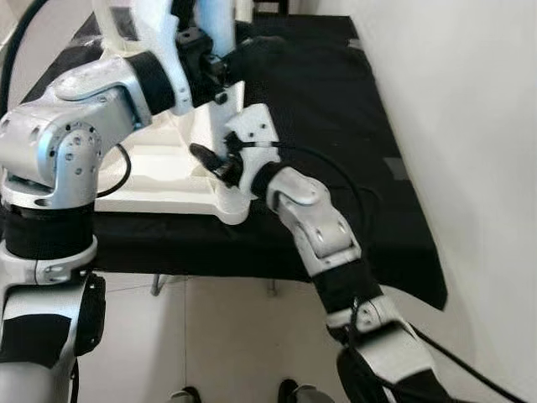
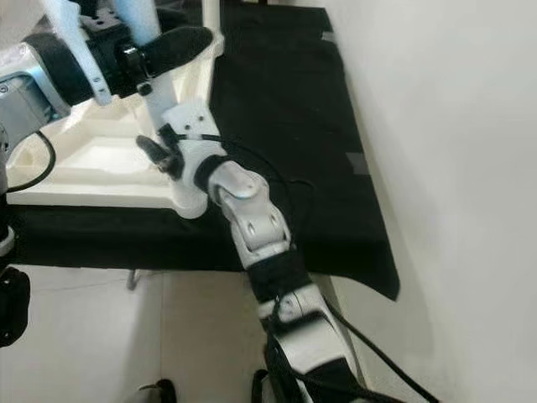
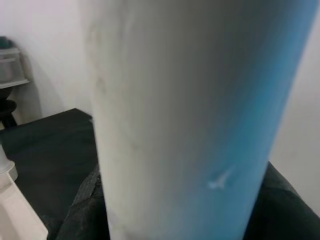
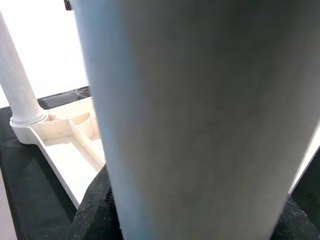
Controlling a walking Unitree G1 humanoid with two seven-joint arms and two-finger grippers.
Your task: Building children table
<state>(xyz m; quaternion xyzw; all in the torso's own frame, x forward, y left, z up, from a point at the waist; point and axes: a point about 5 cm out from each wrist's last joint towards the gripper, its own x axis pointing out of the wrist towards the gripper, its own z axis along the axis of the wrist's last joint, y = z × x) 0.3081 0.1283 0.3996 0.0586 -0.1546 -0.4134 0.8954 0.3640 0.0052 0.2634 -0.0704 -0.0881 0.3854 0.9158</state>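
A: On the black-clothed desk [image 2: 277,101], near its front edge, where is the workpiece?
B: Upturned white plastic children's tabletop [image 2: 92,168] lies there; a white cylindrical leg [image 1: 220,34] stands at its front corner.
A: Claw states?
B: Left claw [image 1: 231,63] grips the leg high up; right claw [image 1: 220,161] clamps it near the base.

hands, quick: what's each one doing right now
Left hand: closed on the white cylindrical plastic table leg, high up.
Right hand: closed on the same leg, lower down near the upturned white tabletop.
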